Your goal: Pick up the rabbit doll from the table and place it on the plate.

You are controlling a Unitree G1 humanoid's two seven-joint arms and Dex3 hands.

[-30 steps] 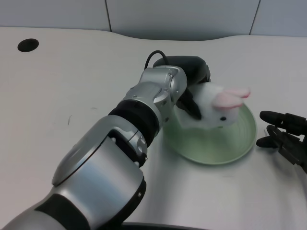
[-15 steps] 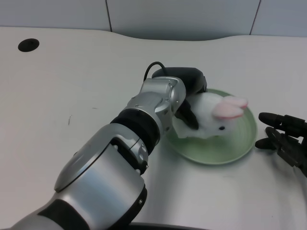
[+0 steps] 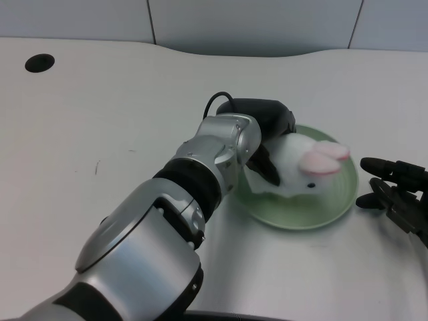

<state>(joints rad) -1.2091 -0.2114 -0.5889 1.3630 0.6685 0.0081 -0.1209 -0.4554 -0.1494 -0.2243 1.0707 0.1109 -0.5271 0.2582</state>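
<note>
Left hand (image 3: pixel 267 130) grips the rabbit (image 3: pixel 302 167) from behind, fingers wrapped round its body, w/ the rabbit low over the plate (image 3: pixel 334 204), prob. touching it. Grip's on so it settles mid-plate, not on the counter (image 3: pixel 100 120). Letting go comes next, I'd say.

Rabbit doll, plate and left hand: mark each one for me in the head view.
rabbit doll (image 3: pixel 302 166), head view, on its white head below the pink ears.
plate (image 3: pixel 304 212), head view, on the bare green front of the dish.
left hand (image 3: pixel 267 130), head view, on the black back of the hand.
</note>
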